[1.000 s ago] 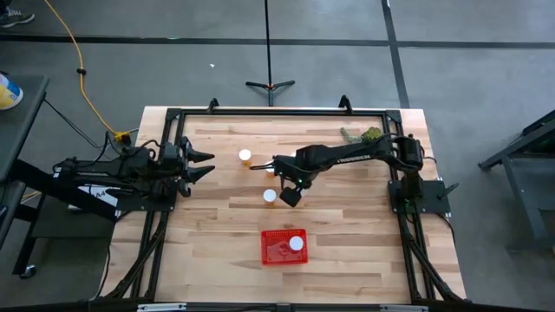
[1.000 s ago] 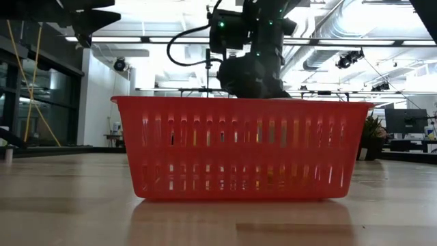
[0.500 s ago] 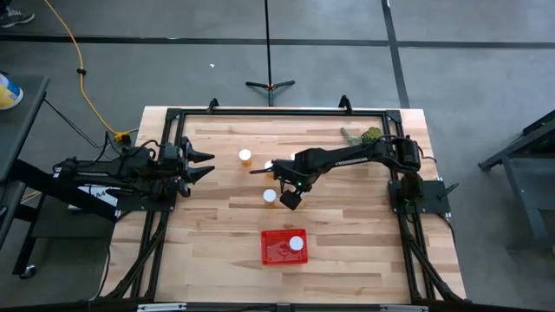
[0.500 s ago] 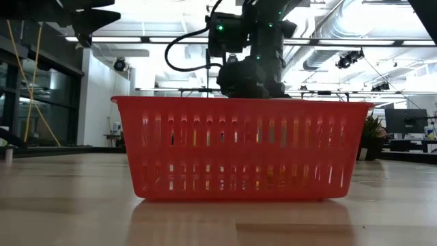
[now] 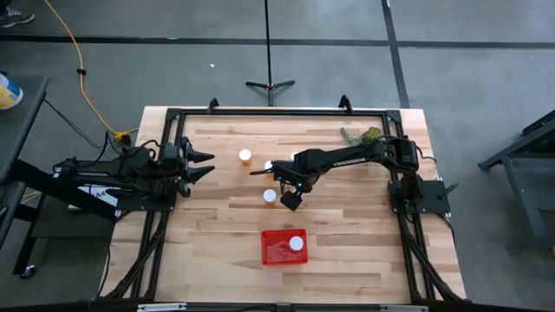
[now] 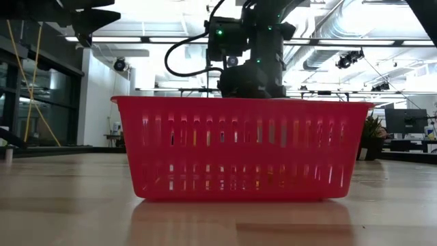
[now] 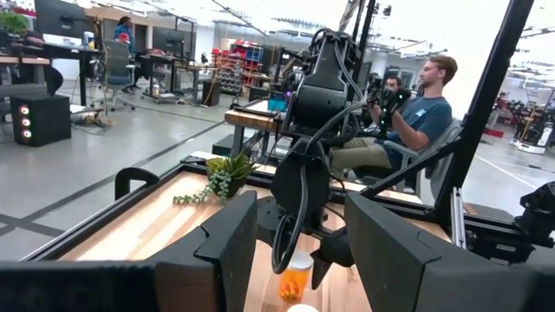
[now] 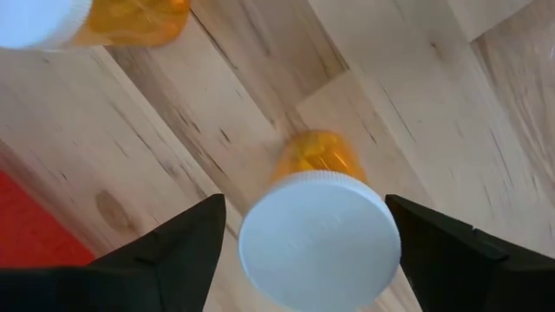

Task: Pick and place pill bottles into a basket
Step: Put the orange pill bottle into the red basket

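High view: right pincer (image 5: 281,197) edged closer to pill bottle (image 5: 270,197), fingers wide.

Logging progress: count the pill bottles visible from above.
5 pill bottles: one in the red basket, one at the right gripper, two half-hidden by that arm, one nearer the left gripper. More may be hidden.

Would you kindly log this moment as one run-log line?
right gripper: open over upright pill bottle | left gripper: open, idle at table edge | basket: holds a bottle
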